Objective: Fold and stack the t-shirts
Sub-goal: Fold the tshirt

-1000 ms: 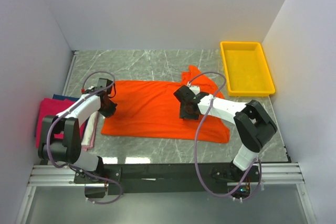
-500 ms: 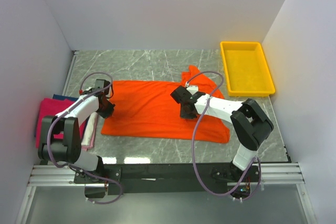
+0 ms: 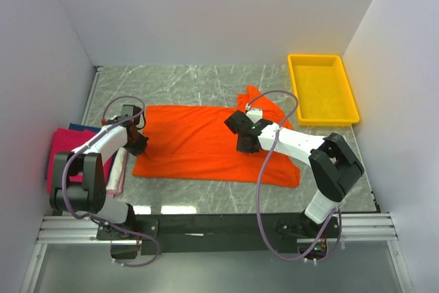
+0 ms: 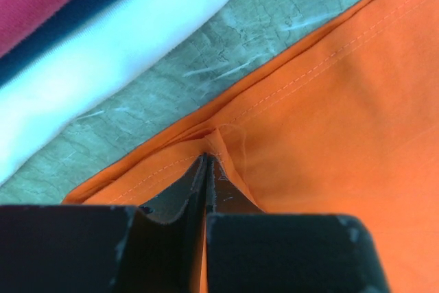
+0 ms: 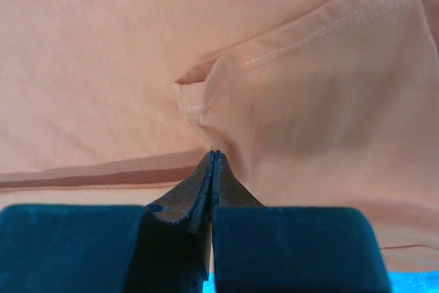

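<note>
Folded shirts [image 3: 63, 147] sit stacked at the left edge of the surface [image 3: 199, 81]. Beside them, the left end effector [image 4: 208, 160] pinches the near hem of the orange shirt [image 3: 195, 147] — spread flat mid-surface. The right end effector [image 5: 214, 156] clamps a raised fold by its right sleeve. A tray [image 3: 322, 90] stands far right — apart.
</note>
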`<control>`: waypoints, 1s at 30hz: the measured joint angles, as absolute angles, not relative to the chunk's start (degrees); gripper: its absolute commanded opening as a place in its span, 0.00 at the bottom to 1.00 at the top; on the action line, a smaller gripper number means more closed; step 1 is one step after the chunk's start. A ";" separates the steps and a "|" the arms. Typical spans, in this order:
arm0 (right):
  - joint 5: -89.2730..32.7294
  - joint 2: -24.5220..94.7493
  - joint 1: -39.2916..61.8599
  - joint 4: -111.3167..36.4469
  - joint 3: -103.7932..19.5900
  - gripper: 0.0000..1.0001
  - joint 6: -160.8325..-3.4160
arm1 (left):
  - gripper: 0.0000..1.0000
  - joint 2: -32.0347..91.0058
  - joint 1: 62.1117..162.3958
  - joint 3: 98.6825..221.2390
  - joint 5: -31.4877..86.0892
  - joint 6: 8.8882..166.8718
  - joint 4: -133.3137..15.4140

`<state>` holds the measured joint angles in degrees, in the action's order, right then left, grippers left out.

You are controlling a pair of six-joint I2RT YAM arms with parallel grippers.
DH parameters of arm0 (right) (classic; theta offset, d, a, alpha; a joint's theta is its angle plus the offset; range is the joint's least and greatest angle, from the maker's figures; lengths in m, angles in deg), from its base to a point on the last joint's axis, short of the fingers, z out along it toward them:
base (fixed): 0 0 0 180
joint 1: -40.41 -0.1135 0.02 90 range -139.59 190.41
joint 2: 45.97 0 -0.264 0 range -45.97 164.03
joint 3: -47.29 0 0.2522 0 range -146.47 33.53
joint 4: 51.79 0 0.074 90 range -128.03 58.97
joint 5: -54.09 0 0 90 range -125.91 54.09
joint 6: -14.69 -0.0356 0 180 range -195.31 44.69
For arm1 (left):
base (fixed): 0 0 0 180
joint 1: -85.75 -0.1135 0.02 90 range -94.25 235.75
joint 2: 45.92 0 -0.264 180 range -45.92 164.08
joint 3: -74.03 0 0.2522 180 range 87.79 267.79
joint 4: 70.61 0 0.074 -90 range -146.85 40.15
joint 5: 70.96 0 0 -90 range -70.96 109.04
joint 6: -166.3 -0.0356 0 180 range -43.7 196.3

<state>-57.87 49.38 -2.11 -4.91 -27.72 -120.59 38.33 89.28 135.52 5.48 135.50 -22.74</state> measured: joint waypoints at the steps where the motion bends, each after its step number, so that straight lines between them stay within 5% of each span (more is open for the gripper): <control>1: -58.00 49.34 -2.11 -4.88 -27.72 0.00 -120.61 | 0.07 38.33 89.15 135.36 5.63 135.48 -22.94; 6: -58.09 50.32 -2.18 -4.77 -27.77 0.01 -120.63 | 0.07 38.24 88.52 134.62 5.89 135.46 -23.20; 19: -59.46 52.20 -2.20 -5.67 -27.96 0.47 -121.02 | 0.09 36.64 87.21 134.40 6.42 134.47 -23.24; 30: -60.47 43.37 -0.93 -7.09 -27.44 0.47 -120.89 | 0.07 35.11 86.95 134.40 9.37 133.80 -24.49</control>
